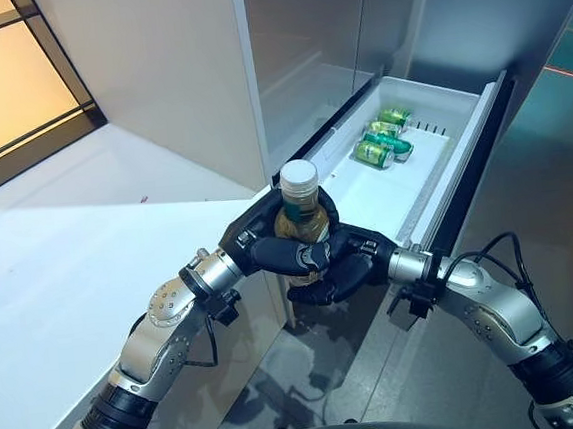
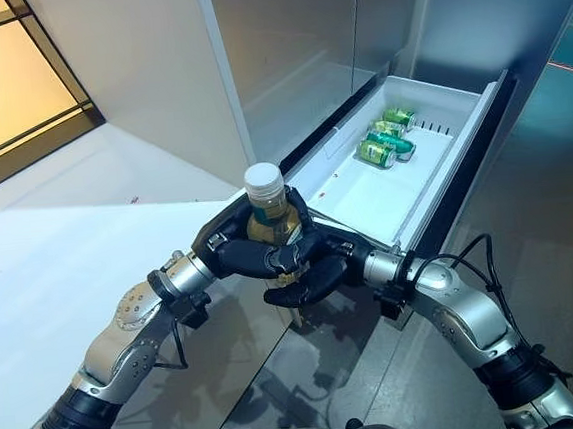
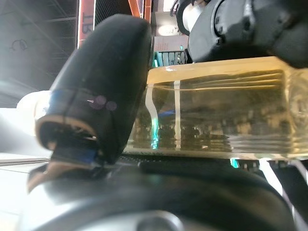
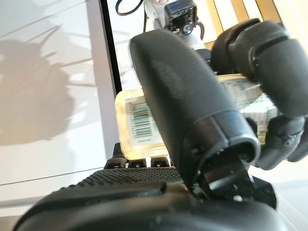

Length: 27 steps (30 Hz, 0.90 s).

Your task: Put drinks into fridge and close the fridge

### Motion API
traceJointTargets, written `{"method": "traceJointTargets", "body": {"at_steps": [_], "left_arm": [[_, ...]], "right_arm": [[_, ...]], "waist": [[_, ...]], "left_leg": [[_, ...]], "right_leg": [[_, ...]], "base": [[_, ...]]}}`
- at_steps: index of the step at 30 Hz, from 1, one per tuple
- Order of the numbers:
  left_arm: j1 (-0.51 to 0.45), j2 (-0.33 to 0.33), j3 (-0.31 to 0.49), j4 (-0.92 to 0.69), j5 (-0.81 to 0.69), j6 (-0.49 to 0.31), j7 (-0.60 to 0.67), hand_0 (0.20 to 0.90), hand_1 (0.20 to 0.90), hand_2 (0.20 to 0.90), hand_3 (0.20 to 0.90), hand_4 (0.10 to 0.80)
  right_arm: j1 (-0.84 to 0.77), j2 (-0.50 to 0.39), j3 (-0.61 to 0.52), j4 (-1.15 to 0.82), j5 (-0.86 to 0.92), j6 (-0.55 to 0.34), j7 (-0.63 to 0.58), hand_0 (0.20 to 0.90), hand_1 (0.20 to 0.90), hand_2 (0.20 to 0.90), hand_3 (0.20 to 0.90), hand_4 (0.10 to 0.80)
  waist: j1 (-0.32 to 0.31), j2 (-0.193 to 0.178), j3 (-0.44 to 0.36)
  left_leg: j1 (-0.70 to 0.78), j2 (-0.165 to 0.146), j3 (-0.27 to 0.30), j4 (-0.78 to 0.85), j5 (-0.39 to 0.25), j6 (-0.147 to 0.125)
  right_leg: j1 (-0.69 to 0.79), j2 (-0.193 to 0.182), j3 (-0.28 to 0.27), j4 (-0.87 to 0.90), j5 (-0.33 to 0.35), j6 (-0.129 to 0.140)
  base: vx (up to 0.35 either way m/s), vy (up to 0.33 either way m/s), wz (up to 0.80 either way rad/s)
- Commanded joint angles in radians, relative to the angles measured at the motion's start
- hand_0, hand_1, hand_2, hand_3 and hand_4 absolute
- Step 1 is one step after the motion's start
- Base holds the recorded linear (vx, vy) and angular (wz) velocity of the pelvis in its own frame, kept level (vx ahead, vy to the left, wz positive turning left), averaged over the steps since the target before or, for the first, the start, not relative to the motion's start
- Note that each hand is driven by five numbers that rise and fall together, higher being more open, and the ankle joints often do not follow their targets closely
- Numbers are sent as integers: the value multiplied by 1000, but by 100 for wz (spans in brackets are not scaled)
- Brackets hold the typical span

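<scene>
A bottle (image 1: 301,205) of amber drink with a white cap stands upright between both hands, in the air just off the white counter's corner, short of the open fridge drawer (image 1: 421,203). My left hand (image 1: 280,250) is curled round it from the left; the bottle (image 3: 221,110) shows close past its thumb in the left wrist view. My right hand (image 1: 347,269) is curled round its lower part from the right; the labelled bottle (image 4: 139,122) shows behind the thumb in the right wrist view. Green cans (image 1: 385,138) lie at the drawer's far end.
The white counter (image 1: 78,243) spreads to the left. The fridge's grey front (image 1: 302,42) rises behind the drawer. The drawer's dark front panel (image 1: 474,173) stands out on the right. Grey floor (image 1: 555,181) lies to the right.
</scene>
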Motion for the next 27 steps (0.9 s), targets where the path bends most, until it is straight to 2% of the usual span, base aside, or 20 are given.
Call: {"method": "traceJointTargets", "body": {"at_steps": [1,11,12,13,14,20,23,27], "left_arm": [[-194,-14,8,47,3,-193,36,300,300,300,200,100],[-184,-29,4,92,-28,-213,63,300,300,300,200,100],[-181,-35,6,97,-52,-219,53,300,300,300,200,100],[-181,-39,6,96,-76,-220,46,300,300,300,200,100],[-178,-51,5,93,-123,-226,34,300,300,300,200,100],[-171,-155,-26,23,-269,-238,-36,300,300,300,200,100],[-168,-199,-54,-13,-314,-189,-94,300,300,300,200,100],[-176,-224,-107,-37,-338,-142,-145,300,300,300,200,100]], "right_arm": [[-139,13,-53,-131,93,-88,24,900,900,900,900,800],[-133,13,-63,-119,105,-66,38,900,900,900,900,800],[-132,15,-64,-117,107,-59,38,679,679,679,642,542],[-133,16,-63,-115,113,-54,38,387,387,387,302,202],[-133,19,-60,-111,126,-44,30,300,300,300,200,100],[-118,73,-41,-98,132,-36,-32,300,300,300,200,100],[-118,104,-40,-100,154,-48,-88,300,300,300,200,100],[-127,125,-41,-107,182,-63,-157,300,300,300,200,100]], "waist": [[7,-31,-70],[5,-35,-72],[5,-36,-72],[5,-36,-72],[5,-36,-73],[6,-41,-68],[4,-42,-64],[-5,-40,-61]], "left_leg": [[4,-19,16,2,-84,23],[-5,-16,16,2,-78,18],[-6,-16,16,2,-78,18],[-6,-15,16,2,-78,17],[-7,-15,17,2,-78,16],[-8,-13,15,2,-80,15],[-8,-12,15,2,-82,17],[-7,-13,21,2,-85,19]], "right_leg": [[-14,-19,9,30,-6,62],[-18,-18,7,24,2,64],[-18,-18,7,22,3,64],[-18,-18,6,21,3,64],[-18,-19,6,19,4,64],[-17,-19,2,17,5,63],[-18,-18,2,19,4,63],[-20,-16,6,19,5,63]], "base": [[0,0,0],[0,0,0],[0,0,0],[0,0,0],[0,0,0],[0,0,0],[0,0,0],[0,0,0]]}}
